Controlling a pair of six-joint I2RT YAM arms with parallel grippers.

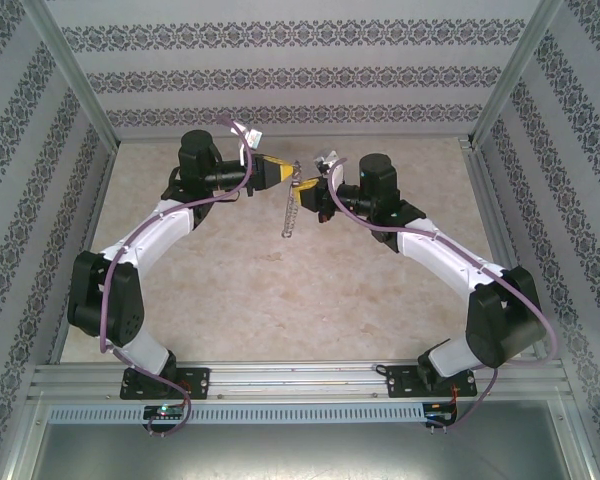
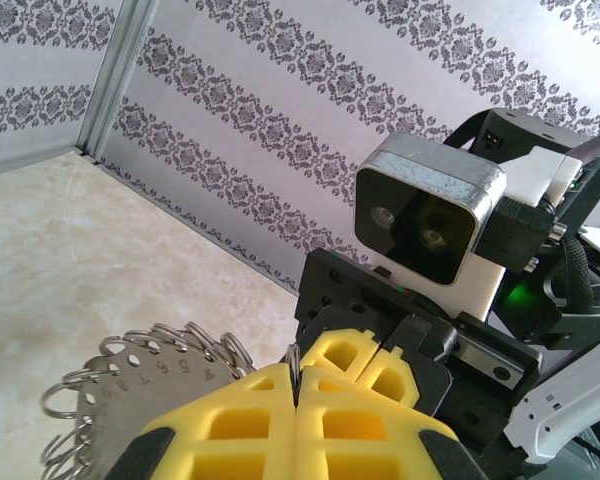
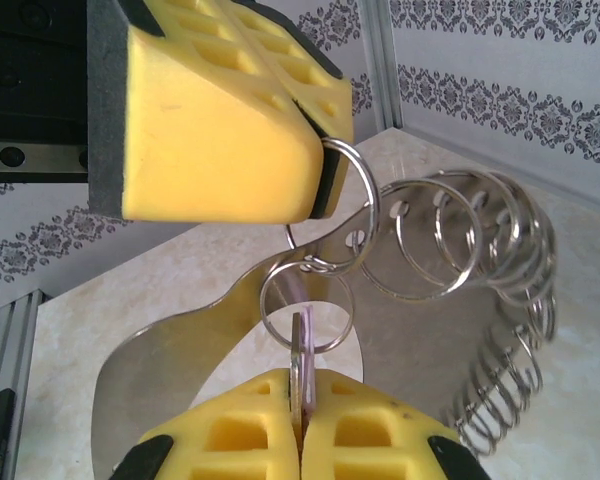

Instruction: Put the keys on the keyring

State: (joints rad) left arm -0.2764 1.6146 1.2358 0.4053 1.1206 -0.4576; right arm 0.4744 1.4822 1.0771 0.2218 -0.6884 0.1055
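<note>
Over the far middle of the table (image 1: 280, 310), the left gripper (image 1: 283, 173) sits at 9 o'clock of the right gripper (image 1: 313, 184), tip to tip. The keyring (image 1: 291, 212) hangs at 6 o'clock beneath them. The key (image 3: 301, 372) lies between the right gripper's fingers, at 6 o'clock of the left gripper's tip.

Keyring (image 2: 120, 400), left wrist view: a row of small numerals is stamped into the metal plate. It follows the line of punched holes along the curved edge, just left of the fingertips of the left gripper (image 2: 295, 388). They look like single digits in running order, roughly 5 through 9, but are too faint and small to read with certainty.
</note>
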